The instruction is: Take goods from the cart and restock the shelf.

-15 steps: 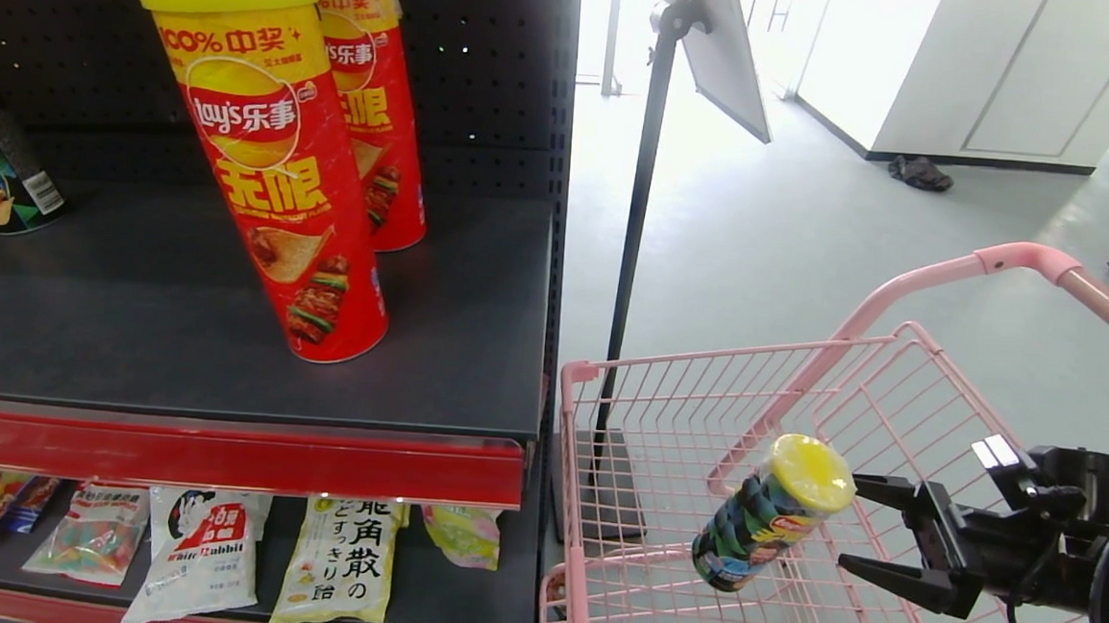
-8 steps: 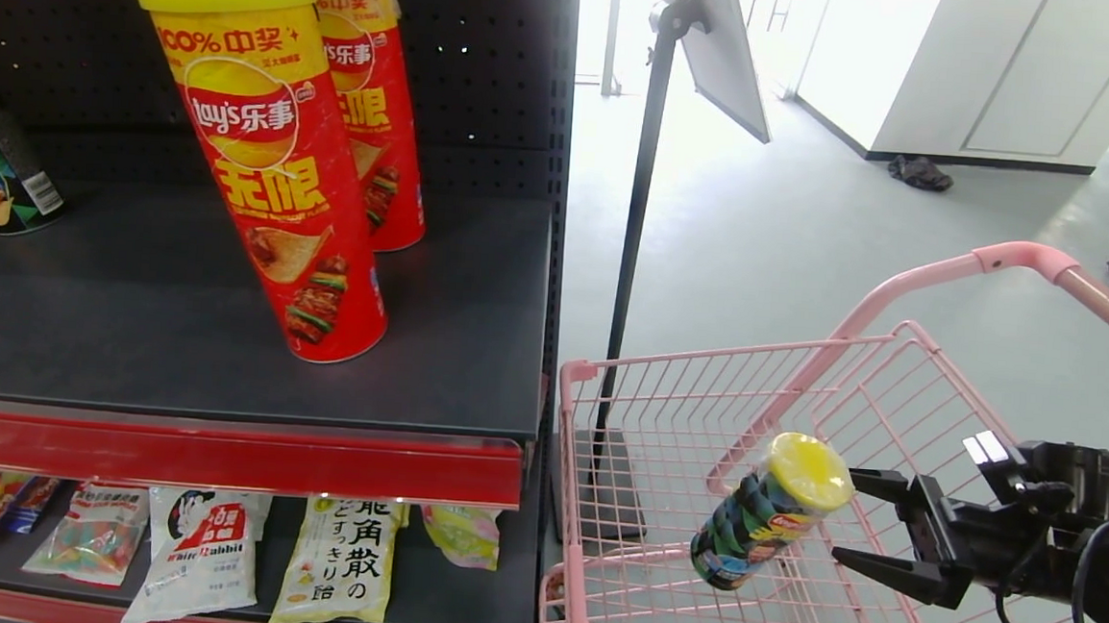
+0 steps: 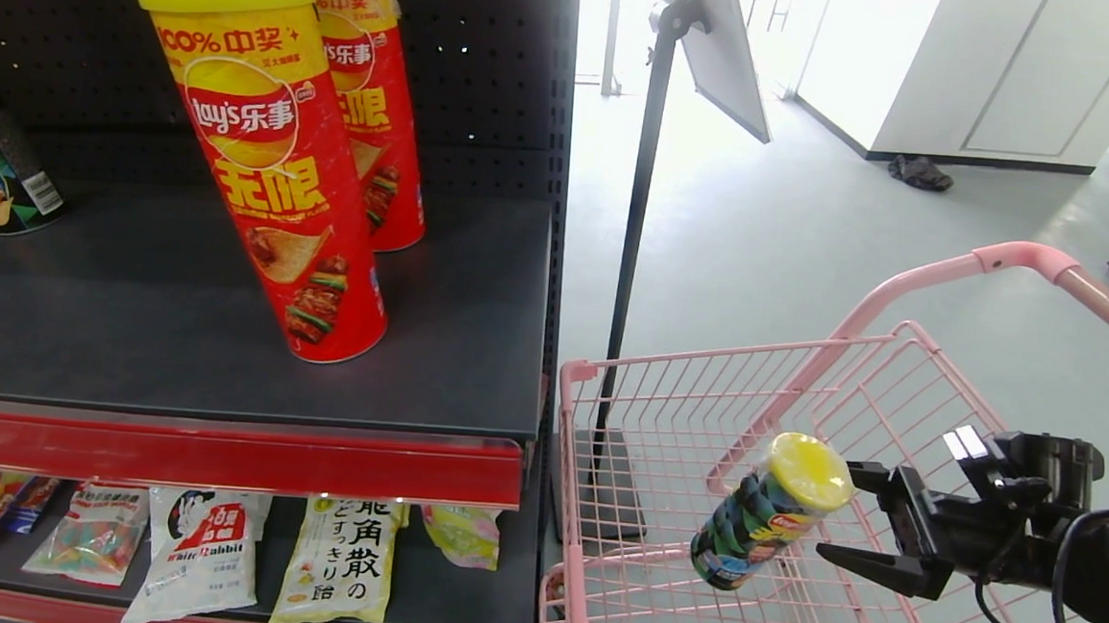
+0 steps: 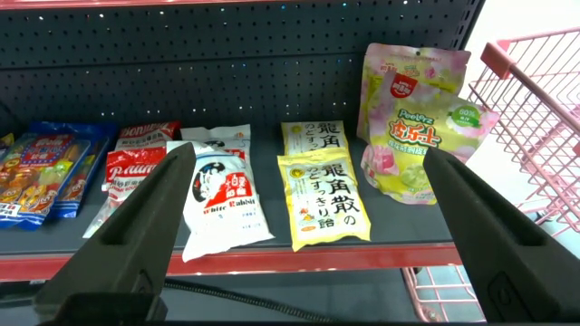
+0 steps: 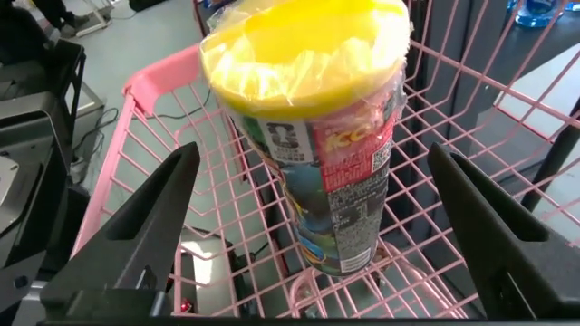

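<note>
- Where the head camera looks down, the right gripper (image 3: 836,510) sits inside the pink cart (image 3: 1018,253), its two black fingers spread wide with nothing clamped between them.
- Just off those fingertips stands the dark can (image 3: 743,535) with a yellow lid. It rests on the cart's wire floor, about midway between the side walls, and is tilted so the lid leans toward the gripper. Whether the upper finger touches the lid cannot be told from this view.
- Beside the cart's left wall, the shelf (image 3: 129,343) carries two tall cans on its upper board. The front red can (image 3: 273,188) is nearer the front edge, and the rear red can (image 3: 374,108) is just behind it, near the back panel.
- On the lower board, a white bag (image 3: 198,550) and a yellow bag (image 3: 337,558) lie flat side by side at the front edge.
- Seen from the left wrist, the left gripper (image 4: 305,152) hangs in front of that lower board with its fingers far apart and empty.
- Past it, the white bag (image 4: 222,199) and the yellow bag (image 4: 326,195) lie on the board. A green pouch (image 4: 412,127) is propped up at the board's right end, close to the cart's rim (image 4: 535,54).
- Seen from the right wrist, the dark can (image 5: 317,136) stands between the open fingers of the right gripper (image 5: 313,156) with a gap on each side. Its base is on the wire floor and clear film covers its yellow lid.
</note>
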